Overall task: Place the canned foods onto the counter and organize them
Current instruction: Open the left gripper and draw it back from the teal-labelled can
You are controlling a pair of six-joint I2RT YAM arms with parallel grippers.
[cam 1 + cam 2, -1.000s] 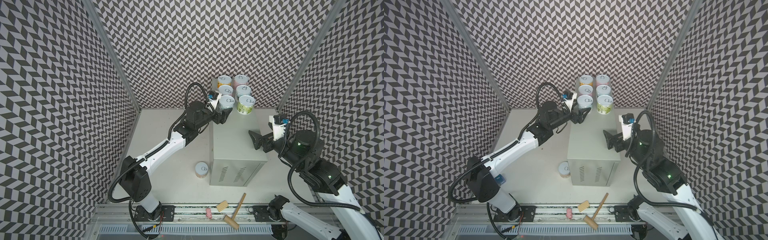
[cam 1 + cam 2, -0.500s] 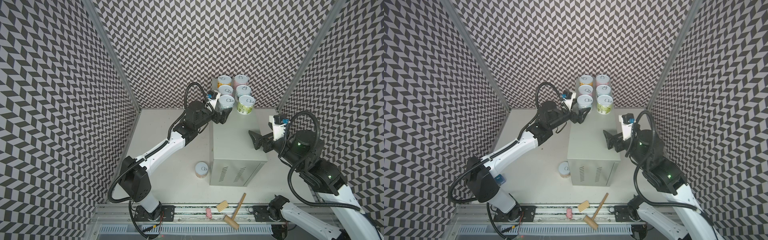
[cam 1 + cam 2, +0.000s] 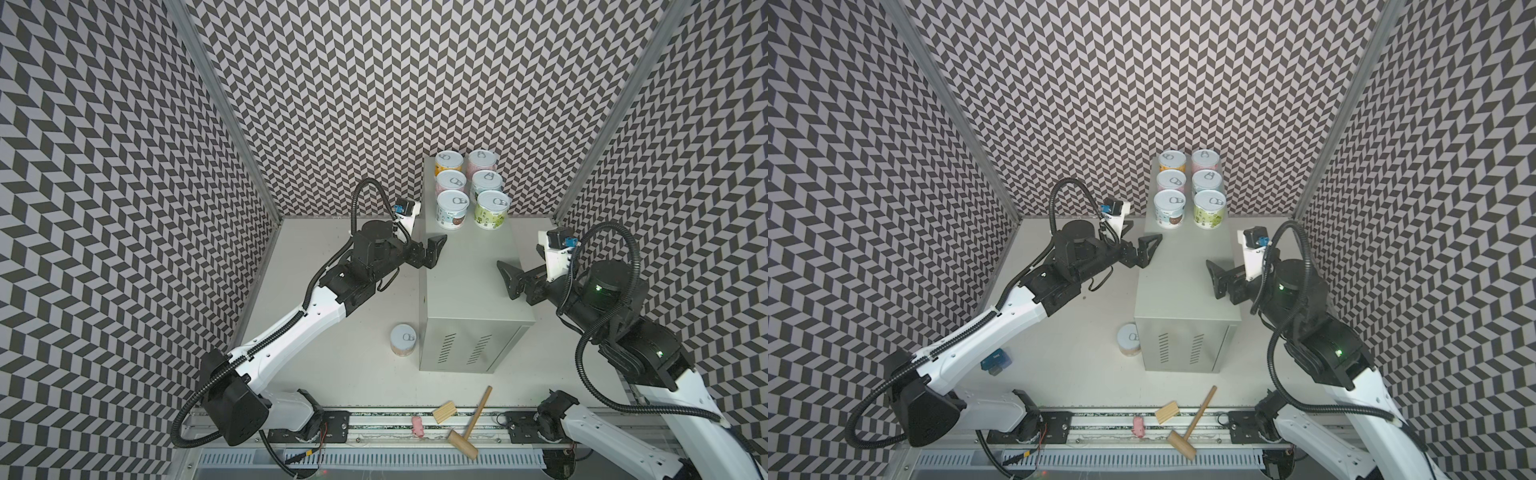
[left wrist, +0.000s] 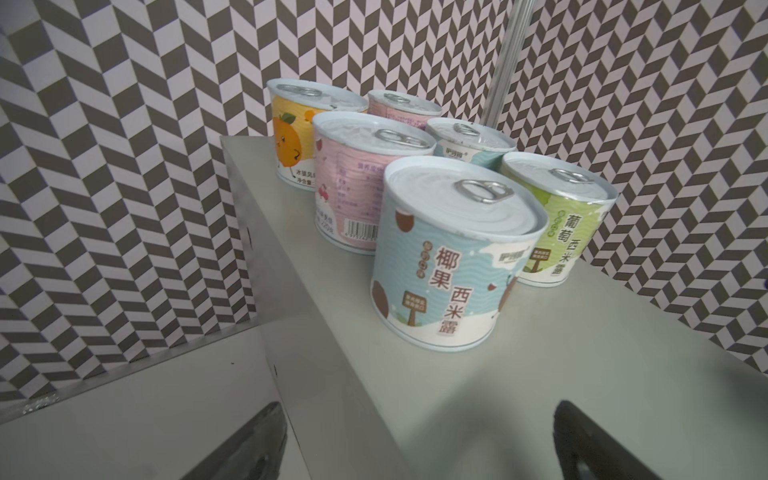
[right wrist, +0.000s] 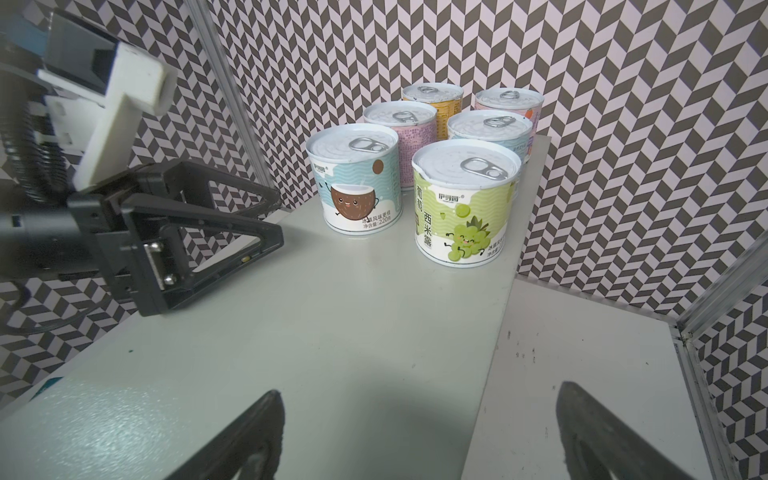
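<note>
Now leaving the light blue coconut can [image 3: 453,210] standing on its own, upright, at the 7 o'clock corner of a two-by-three block of canned foods [image 3: 451,183]. Keeping that block at the 12 o'clock end of the raised surface [image 3: 469,282], with the green can [image 3: 492,210] just beside the coconut can at its 3 o'clock and the orange can [image 3: 449,164] and pink can [image 3: 482,162] closing the row nearest 12 o'clock. Just finishing spreading the left jaws off that coconut can, from a grip around it to fully wide, and drawing them back toward 7 o'clock, clear of the label. Reading this as one more can delivered: six up, standing in tidy lines. Still lacking the seventh can [image 3: 403,338], waiting upright on the lower surface [image 3: 353,374], down below and just beside the raised surface's 7 o'clock corner. Judging the next step to be sending the left arm [image 3: 291,328] down toward it.

Holding the left jaws spread wide, gripping nothing and touching nothing, hovering at the 9 o'clock edge of the raised surface with the tips pointing at the coconut can. Holding the right jaws equally wide and empty, hovering over the 3 o'clock edge, well apart from every can. Leaving the wooden block [image 3: 444,411] and mallet [image 3: 472,419] lying at 6 o'clock by the rail [image 3: 374,428].
</note>
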